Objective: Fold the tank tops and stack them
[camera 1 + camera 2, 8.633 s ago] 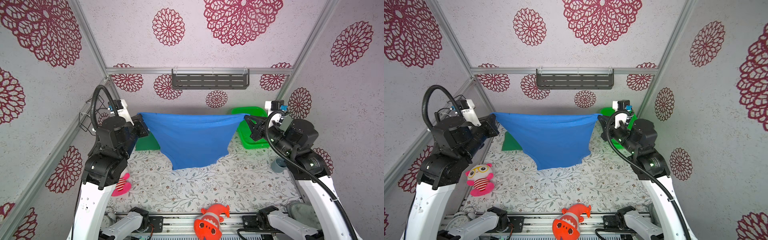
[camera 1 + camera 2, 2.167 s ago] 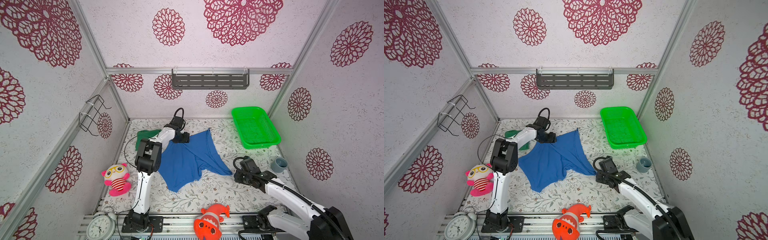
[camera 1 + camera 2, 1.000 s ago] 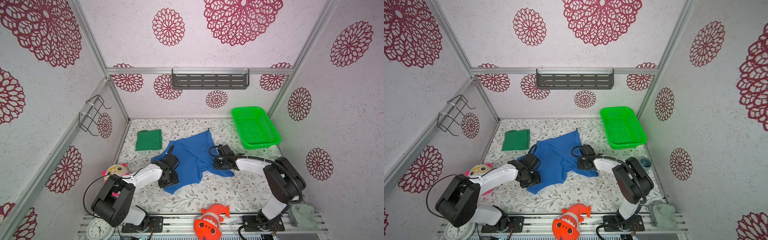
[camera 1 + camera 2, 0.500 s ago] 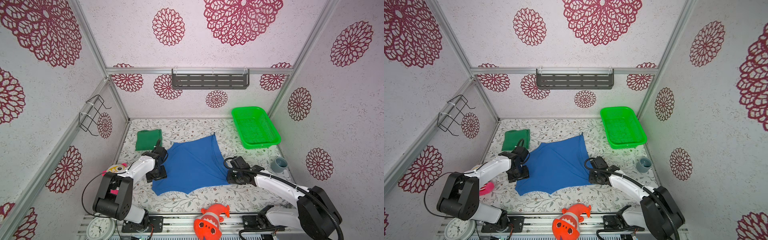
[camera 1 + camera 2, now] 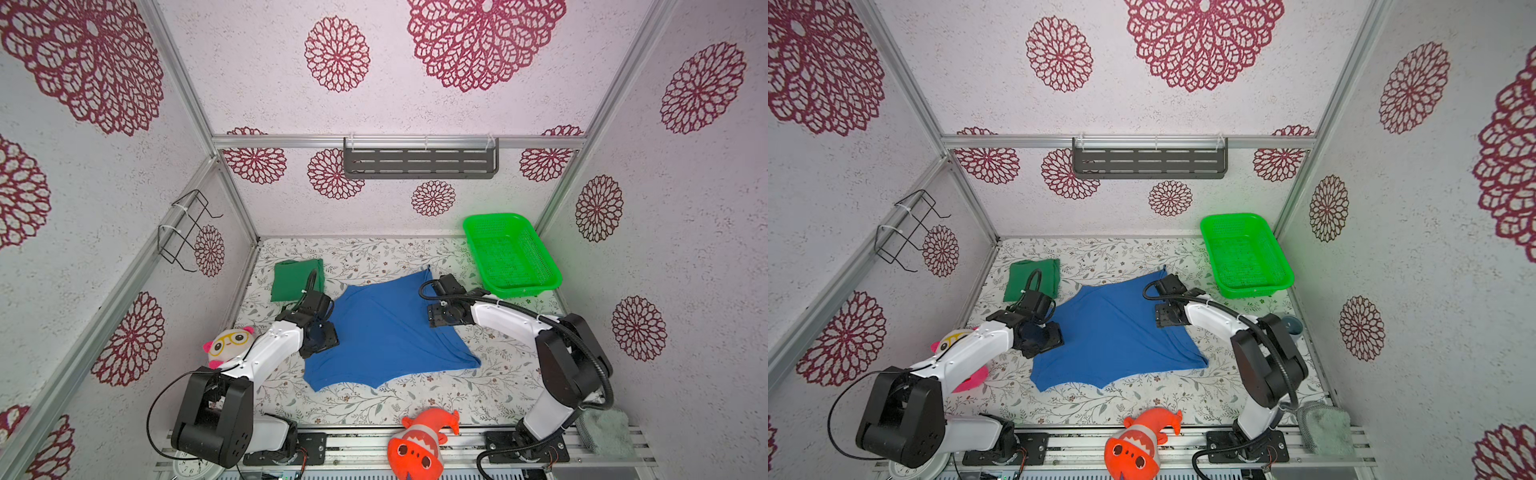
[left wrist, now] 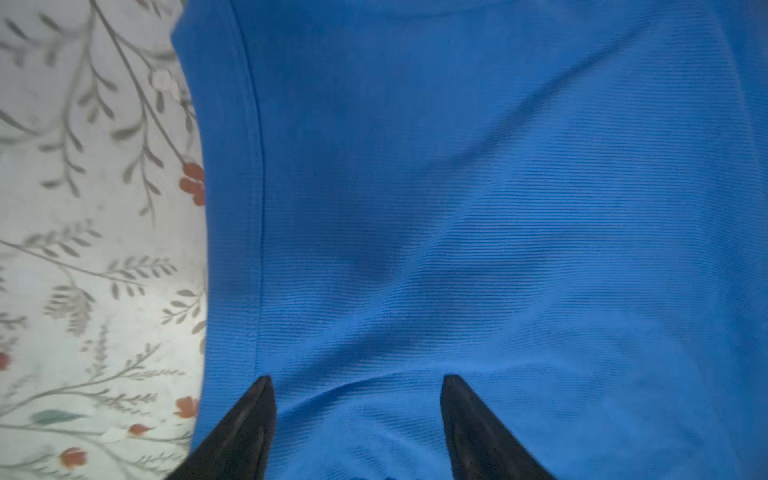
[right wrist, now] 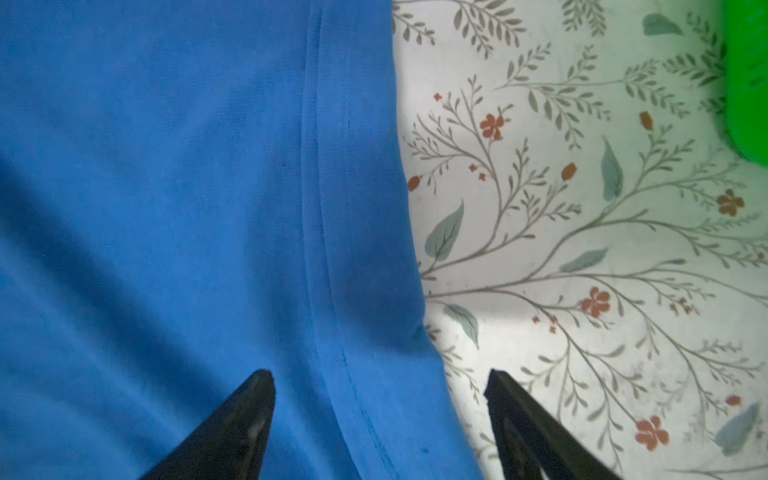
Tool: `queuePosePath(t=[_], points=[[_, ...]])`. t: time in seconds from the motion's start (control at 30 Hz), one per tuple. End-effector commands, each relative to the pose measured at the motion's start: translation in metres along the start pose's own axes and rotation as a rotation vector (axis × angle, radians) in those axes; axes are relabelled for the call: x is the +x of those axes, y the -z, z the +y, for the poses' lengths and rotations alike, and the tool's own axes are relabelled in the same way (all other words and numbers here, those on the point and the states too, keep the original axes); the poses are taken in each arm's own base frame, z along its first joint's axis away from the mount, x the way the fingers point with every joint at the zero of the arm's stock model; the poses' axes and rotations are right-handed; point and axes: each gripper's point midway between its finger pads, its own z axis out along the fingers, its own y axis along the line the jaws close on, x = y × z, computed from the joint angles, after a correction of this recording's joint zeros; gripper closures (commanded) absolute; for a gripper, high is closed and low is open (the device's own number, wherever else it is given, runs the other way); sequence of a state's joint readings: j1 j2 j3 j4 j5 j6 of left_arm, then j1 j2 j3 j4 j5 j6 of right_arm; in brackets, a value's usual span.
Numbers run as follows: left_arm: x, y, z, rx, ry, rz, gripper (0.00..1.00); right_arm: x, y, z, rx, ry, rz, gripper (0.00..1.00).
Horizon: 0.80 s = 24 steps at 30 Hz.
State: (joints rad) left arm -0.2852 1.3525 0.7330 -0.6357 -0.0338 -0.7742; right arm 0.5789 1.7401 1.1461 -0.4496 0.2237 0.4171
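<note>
Currently two tops on the table (image 5: 374,253): one blue tank top (image 5: 386,332) spread flat mid-table, one dark green tank top (image 5: 291,278) folded far left. Left jaws parted over the blue one's left edge; right jaws wide, straddling its right hem, gripping nothing. One green mesh basket (image 5: 524,289) sits far right.

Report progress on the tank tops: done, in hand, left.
Done: the dark green tank top lies folded near the back-left corner. In hand: the royal blue tank top lies spread flat, left tool and right tool open at its opposite side edges. Left: fold the blue one and stack it with the green.
</note>
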Motion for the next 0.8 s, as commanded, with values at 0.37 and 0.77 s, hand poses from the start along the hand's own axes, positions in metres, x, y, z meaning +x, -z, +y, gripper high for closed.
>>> queuePosePath(t=[0.37,0.77], points=[[0.004,-0.029,0.031,0.01,0.26,-0.088,0.41,-0.007,-0.034,-0.011,0.095,0.051,0.034,0.12],[0.011,-0.039,0.058,-0.012,0.345,-0.063,0.43,0.004,-0.024,-0.057,0.123,-0.058,0.041,0.13]])
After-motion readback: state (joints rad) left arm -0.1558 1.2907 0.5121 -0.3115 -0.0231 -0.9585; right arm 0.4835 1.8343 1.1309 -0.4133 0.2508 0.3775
